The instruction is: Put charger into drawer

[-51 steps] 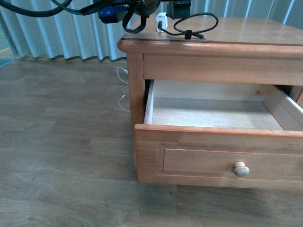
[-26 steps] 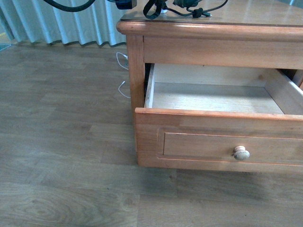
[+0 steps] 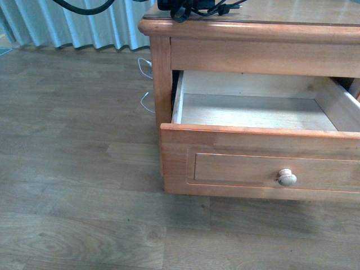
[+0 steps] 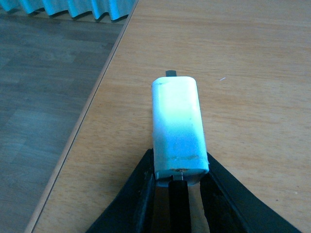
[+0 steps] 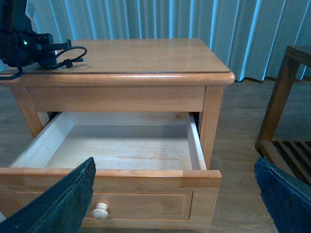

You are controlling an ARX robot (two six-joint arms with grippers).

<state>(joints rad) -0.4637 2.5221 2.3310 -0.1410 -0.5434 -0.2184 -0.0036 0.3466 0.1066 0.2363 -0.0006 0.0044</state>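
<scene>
Where the charger (image 4: 177, 121) lies flat on the nightstand top (image 4: 252, 58), the top's edge runs close along one side of it, and the floor (image 4: 39, 97) shows past the drop. On its other side and ahead of it there is wide open wood. Its near end sits between the fingers (image 4: 141, 194) of the left claw (image 4: 178, 158), which press on both flanks and pinch it. The rest of the block juts forward of the tips. From the right wrist, its black cable (image 5: 68, 54) loops on the top just beside the arm, near the left front corner.

Below, the drawer (image 3: 253, 143) stands pulled well out, its pale inside open from above under the overhanging top. Its knob (image 3: 287, 178) faces forward. The right claw (image 5: 174, 165) hangs in front of the drawer, spread wide and holding nothing. A wooden rack (image 5: 282, 111) stands apart to the right, and a curtain (image 5: 170, 19) hangs behind.
</scene>
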